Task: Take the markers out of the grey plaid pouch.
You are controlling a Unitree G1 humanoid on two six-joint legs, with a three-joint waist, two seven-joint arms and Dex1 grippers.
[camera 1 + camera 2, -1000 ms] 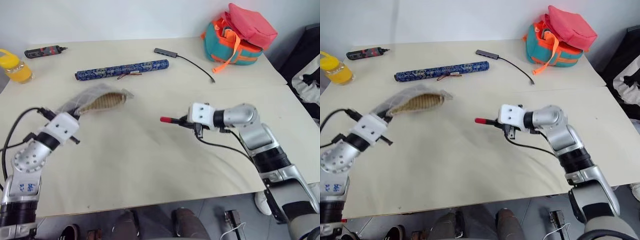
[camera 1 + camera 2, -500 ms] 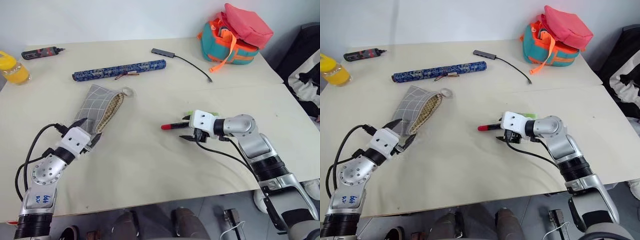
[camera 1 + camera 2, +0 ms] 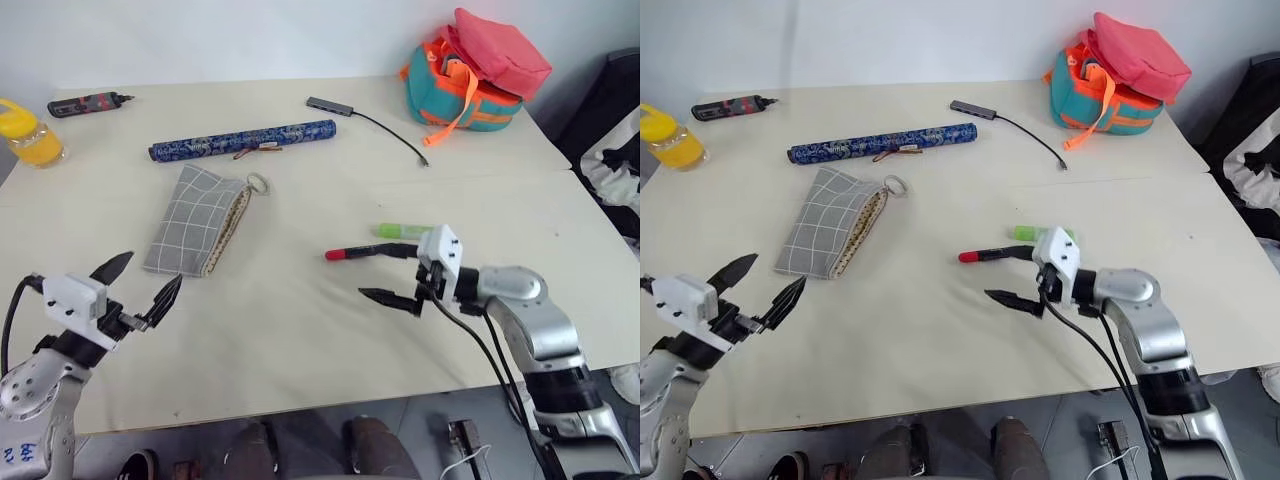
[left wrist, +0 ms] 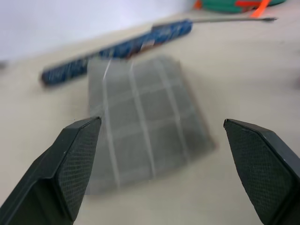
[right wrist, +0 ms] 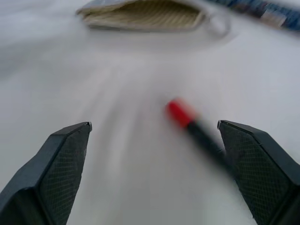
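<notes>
Both markers, red-ended [image 3: 362, 252] and green [image 3: 402, 231], lie crosswise on the bench [image 3: 300, 330] right of the pouch [image 3: 197, 221], just beyond the wide-open, empty right hand [image 3: 395, 278]; the left hand [image 3: 138, 287] is wide too.

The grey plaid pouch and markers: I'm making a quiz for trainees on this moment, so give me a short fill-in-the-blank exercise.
1. The flat grey plaid fabric pouch lies on the table, held by ____ gripper.
2. The slim black marker has a ____ end.
3. The light green marker lies ____ the pouch, on the table.
4. Both the left gripper and right gripper have their jaws ____.

Missing words: neither; red; outside; open
</notes>
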